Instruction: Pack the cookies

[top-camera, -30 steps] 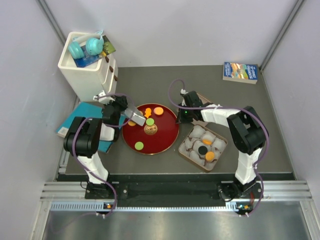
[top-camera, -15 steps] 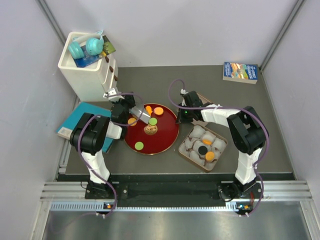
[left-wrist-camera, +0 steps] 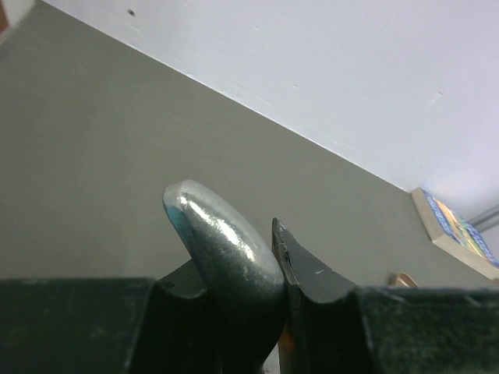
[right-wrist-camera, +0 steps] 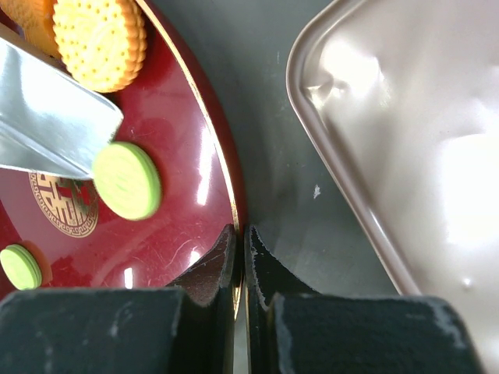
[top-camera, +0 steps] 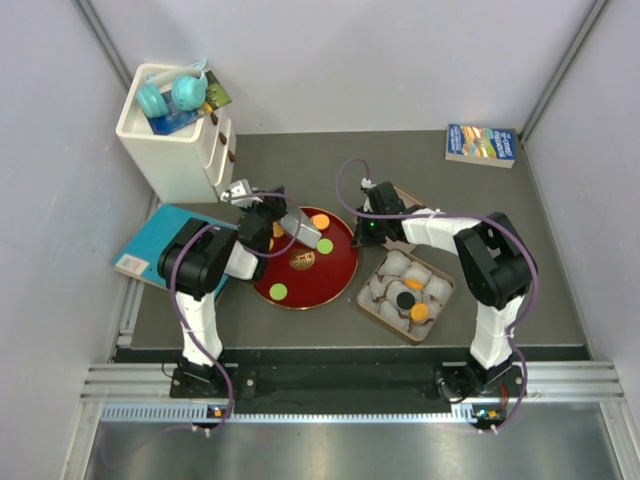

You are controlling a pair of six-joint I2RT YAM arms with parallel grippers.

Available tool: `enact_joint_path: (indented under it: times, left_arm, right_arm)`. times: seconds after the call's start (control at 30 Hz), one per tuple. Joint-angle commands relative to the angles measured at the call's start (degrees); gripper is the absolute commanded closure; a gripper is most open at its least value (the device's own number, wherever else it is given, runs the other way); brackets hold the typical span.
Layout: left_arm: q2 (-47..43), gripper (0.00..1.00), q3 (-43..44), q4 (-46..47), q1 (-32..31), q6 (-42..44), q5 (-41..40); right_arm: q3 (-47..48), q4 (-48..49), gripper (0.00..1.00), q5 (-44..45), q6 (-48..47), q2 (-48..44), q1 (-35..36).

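Two grippers, both clenched: L gripper (left-wrist-camera: 230, 257) grasps the spatula (right-wrist-camera: 47, 117) by its handle. R gripper (right-wrist-camera: 243, 241) looks pinched on the red plate (right-wrist-camera: 195, 179) at its rim, prob. steadying it.

At the blade tip, touching it, a green cookie (right-wrist-camera: 127, 180) lies flat on the plate. An orange cookie (right-wrist-camera: 99, 40) sits just beside the blade, and a 2nd green one (right-wrist-camera: 20, 266) lies further off. Well beyond the tip, past the plate edge, is the box (top-camera: 362, 297) w/ paper cups (top-camera: 395, 265), some holding cookies.

Step in hand, I'd say: scooping the green cookie. Next move calls for a low blade slid under w/o shoving it rimward, then a level carry to an empty cup.
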Motion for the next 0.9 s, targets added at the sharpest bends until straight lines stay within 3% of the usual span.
enact_joint_path:
  times: [0.0,0.4,0.8,0.87]
  left_arm:
    - [3.97,1.00,-0.03,13.08,-4.82,2.23,2.26]
    - [7.22,1.00,1.29,12.20,-13.00,0.03,1.82]
    - [8.46,1.00,-1.70,15.63,-14.59,-9.81,-1.69]
    - [7.58,1.00,-1.96,15.54,-14.50,-9.38,-1.69]
  right_arm:
    - [2.08,0.64,1.00,-2.06,0.47,0.21,0.31]
    - [2.08,0.73,1.00,-2.86,0.91,-0.23,0.31]
    - [2.69,0.21,1.00,-3.47,1.08,-0.75,0.31]
    - [3.22,-0.14,0.87,-3.21,0.99,-1.28,0.31]
